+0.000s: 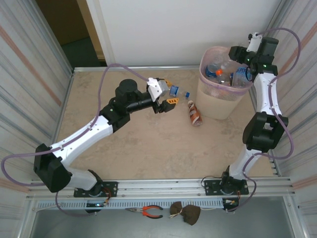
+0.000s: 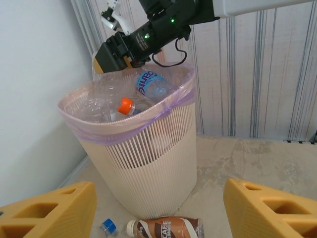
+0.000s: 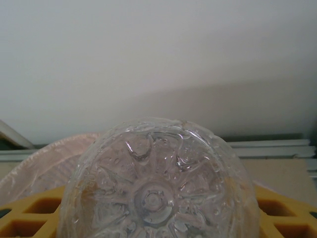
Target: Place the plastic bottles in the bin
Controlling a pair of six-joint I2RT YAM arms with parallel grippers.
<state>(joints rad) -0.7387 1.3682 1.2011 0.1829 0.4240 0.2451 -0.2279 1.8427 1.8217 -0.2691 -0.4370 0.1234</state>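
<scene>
Beige mottled table (image 1: 138, 144), white wall behind, ribbed panels on both sides. Pink bin (image 1: 218, 101) stands at the upper right of the top view. It is lined with a thin bag and already heaped to the rim with bottles (image 1: 220, 73), one of them orange-capped.

Right claw (image 1: 246, 68): at upper right, over the bin's right rim. Closed on a clear bottle (image 3: 156, 193). The wrist view looks straight at the bottle's moulded base, with yellow fingers (image 3: 29, 218) snug on either side. Held above the opening, presumably so it falls onto the heap when let go. Judgement: release is the step in hand for this arm.

Left claw (image 1: 171, 91): centre of the top view, pointing toward the bin. Jaws stand wide, gripping nothing. A small blue-capped bottle (image 1: 181, 92) lies on the table in line with the gap between the fingers. Nothing touches it: the claw is still well above the table. The wide stance fits an approach to straddle it.

Brown bottle (image 1: 194, 114): on its side on the table, just beside the foot of the bin, lower left of it.

Judgement: job mostly done, with two bottles on the table left to bin. Risk: the heap sits high, so a dropped bottle could roll off the rim
</scene>
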